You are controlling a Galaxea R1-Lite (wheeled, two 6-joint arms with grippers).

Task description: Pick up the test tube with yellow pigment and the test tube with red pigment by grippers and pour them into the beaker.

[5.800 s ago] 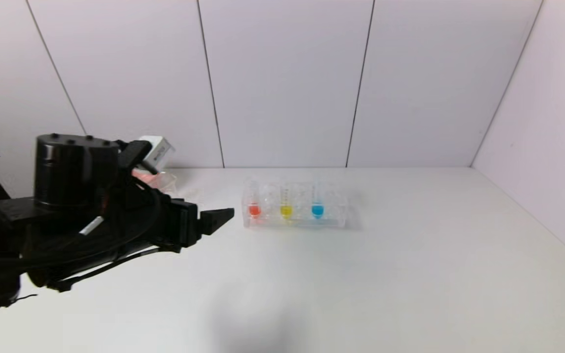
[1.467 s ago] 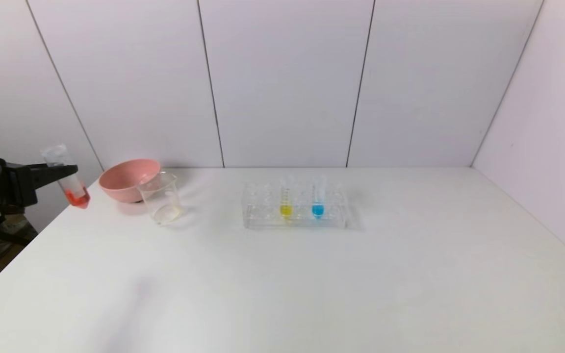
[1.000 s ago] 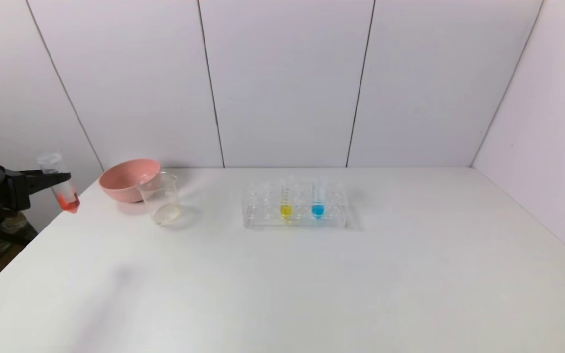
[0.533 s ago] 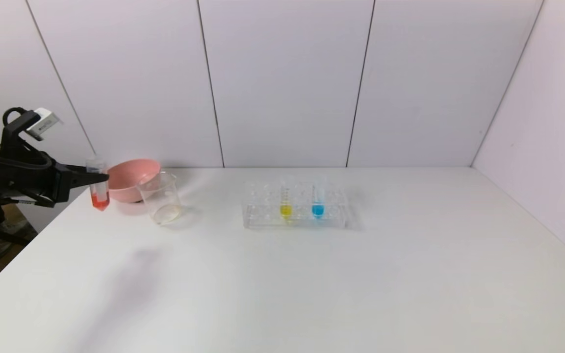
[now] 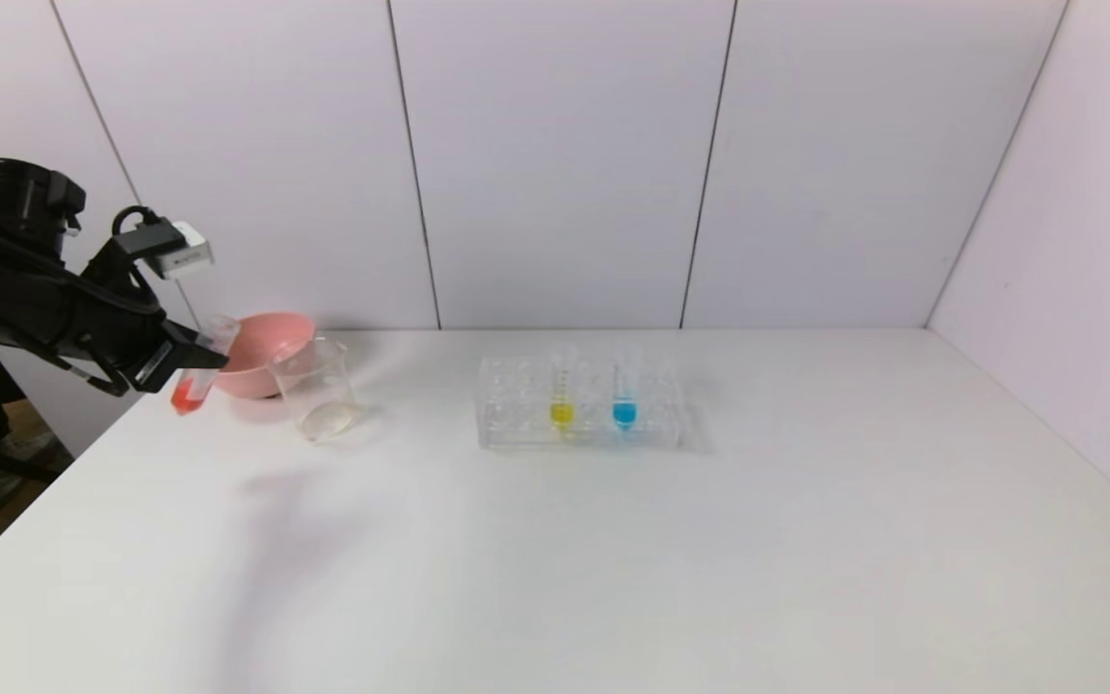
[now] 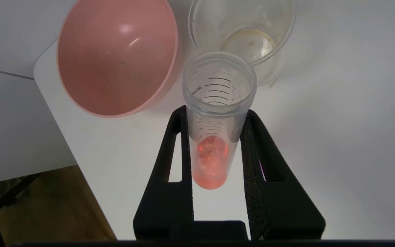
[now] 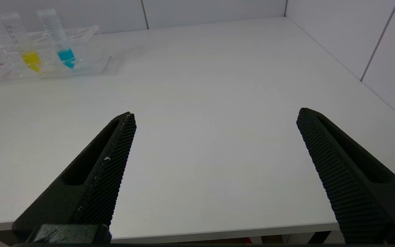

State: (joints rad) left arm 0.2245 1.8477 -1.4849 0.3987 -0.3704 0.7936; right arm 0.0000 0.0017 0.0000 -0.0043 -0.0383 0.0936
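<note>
My left gripper (image 5: 203, 359) is shut on the test tube with red pigment (image 5: 197, 380), holding it above the table's left edge, just left of the pink bowl and the beaker (image 5: 316, 388). The tube leans with its open mouth toward the beaker. In the left wrist view the fingers (image 6: 180, 151) clamp the red tube (image 6: 214, 133), whose mouth points at the beaker (image 6: 242, 34). The test tube with yellow pigment (image 5: 562, 390) stands in the clear rack (image 5: 516, 424), also seen in the right wrist view (image 7: 21, 44). My right gripper (image 7: 214, 116) is open and empty over the table's front edge.
A pink bowl (image 5: 251, 352) sits behind and left of the beaker, also in the left wrist view (image 6: 115, 58). A blue-liquid tube (image 5: 623, 390) stands in the rack beside the yellow one. The table's left edge (image 5: 64, 463) lies below my left arm.
My left gripper lifted the red tube out of the rack, carried it off to the far left, then moved back right toward the beaker. The tube now tilts mouth-first toward the beaker.
</note>
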